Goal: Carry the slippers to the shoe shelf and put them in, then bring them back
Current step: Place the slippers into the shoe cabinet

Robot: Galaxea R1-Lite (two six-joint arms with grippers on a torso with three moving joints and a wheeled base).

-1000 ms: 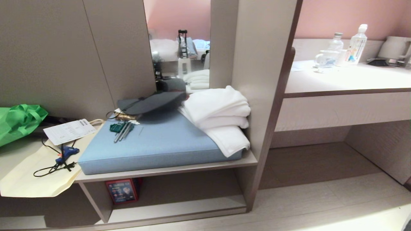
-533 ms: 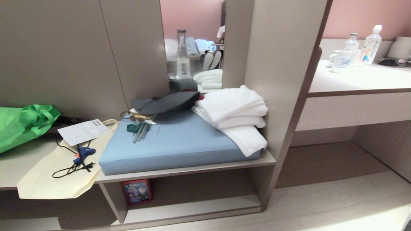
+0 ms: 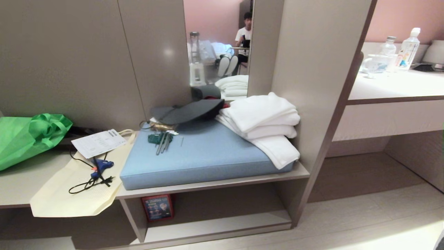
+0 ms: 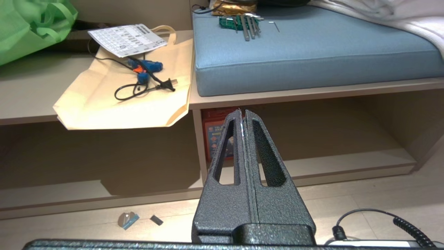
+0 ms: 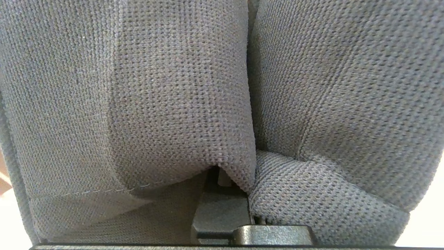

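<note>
Now, right jaws: clamped on slippers (image 5: 180, 104).
Left jaws: together, empty.
Shelf (image 4: 312, 139): beyond left jaws.

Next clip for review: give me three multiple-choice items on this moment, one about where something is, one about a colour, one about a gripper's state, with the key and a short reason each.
1. Where do the folded white towels lie?
A. on the floor
B. on the seat cushion, at the end by the upright panel
C. inside the shoe shelf

2. What colour is the bag on the bench top?
A. green
B. red
C. black

3. What is the right gripper doing?
A. open and empty
B. shut on the slippers
C. shut on a towel

Key: 1 B, the head view shows the towels stacked on the cushion. 2 A, the bag is bright green. 3 B, dark grey knit fabric fills the right wrist view, bunched at the fingers.
</note>
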